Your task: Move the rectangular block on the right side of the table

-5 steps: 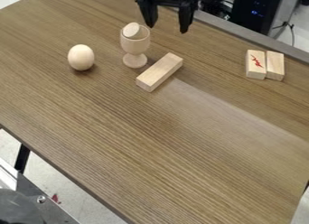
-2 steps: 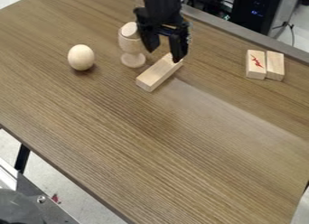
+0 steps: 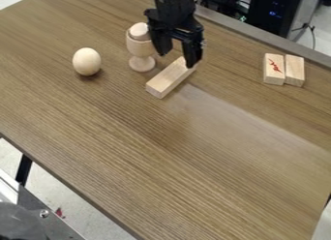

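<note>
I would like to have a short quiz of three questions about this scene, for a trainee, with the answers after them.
1. Fill in: the left short block has a ___ mark on it.
2. True or false: the egg lies outside the cup.
3. Which thing is nearest to the gripper?
a) egg
b) long block
c) left short block

Key: 1 red; 2 true; 3 b

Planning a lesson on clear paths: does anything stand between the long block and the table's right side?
Two small blocks stand right of the long block, near the back edge; nothing visible stands on a path toward the front right.
</note>
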Controlling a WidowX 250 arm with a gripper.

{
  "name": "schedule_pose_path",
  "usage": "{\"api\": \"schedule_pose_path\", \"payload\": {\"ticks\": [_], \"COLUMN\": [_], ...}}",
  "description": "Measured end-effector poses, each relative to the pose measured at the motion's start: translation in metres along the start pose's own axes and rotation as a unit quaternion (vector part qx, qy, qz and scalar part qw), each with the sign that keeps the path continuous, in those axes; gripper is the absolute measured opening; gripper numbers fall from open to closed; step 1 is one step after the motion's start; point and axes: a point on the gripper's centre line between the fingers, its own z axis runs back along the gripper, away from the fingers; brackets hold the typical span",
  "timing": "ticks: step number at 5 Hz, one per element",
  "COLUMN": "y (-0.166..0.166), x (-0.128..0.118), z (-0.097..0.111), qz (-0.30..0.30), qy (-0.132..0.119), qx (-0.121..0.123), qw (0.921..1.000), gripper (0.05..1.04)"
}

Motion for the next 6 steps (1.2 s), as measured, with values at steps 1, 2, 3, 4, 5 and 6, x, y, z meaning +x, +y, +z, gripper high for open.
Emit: {"api": "schedule_pose_path", "payload": {"ticks": [1,2,3,4,5,6], "y": [-0.001,0.001,0.000,-0.001,0.001,0.001], "x": [-0.002,-0.001,0.003,-0.008,-0.008,-0.010], "z": [-0.011,-0.015,-0.023,-0.037,-0.038,-0.039], "qz": [-0.005,-0.005,0.001,0.017,0.037,0.043], "qy": [0.017,0.030,0.034,0.061,0.057,0.059], "qx": [0.007,0.020,0.048,0.053,0.061,0.065], "qw": [0.9998,0.9993,0.9983,0.9966,0.9958,0.9952], "gripper": [1.000,1.000,1.000,1.001,1.001,1.001]}}
